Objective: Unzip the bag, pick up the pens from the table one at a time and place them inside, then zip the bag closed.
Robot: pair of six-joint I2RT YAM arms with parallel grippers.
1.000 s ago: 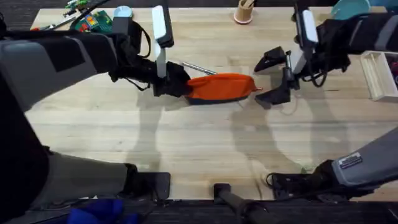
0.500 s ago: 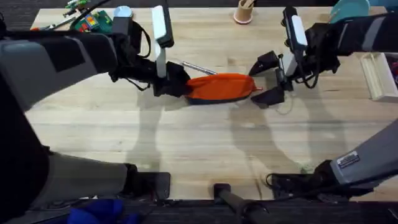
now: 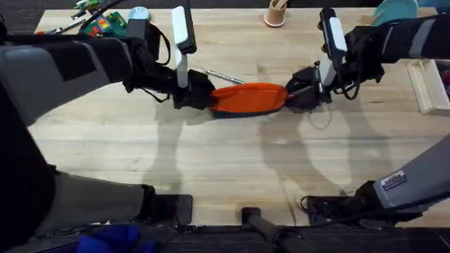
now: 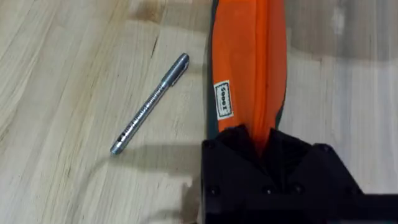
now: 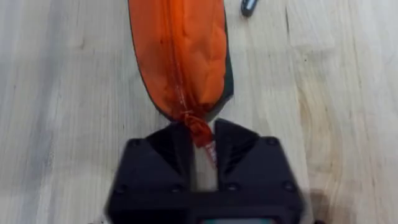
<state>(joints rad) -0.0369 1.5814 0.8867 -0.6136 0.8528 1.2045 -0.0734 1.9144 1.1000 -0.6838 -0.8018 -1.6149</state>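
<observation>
1. The bag [image 3: 249,98] lies on the table [image 3: 225,161], nearer the far edge, its zipper running along the top.
2. The left pincer [image 4: 264,146] is clamped on one end of the bag.
3. The right pincer [image 5: 200,146] pinches the orange zipper pull [image 5: 200,132] at the opposite end.
4. A silver pen [image 4: 149,103] lies just beside the bag.

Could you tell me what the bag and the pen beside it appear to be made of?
The bag looks like soft orange fabric: it creases and bears a sewn label. The pen seems to be metal, silver and shiny with a clip. Both lie on the table, apparently pale grained wood.
</observation>
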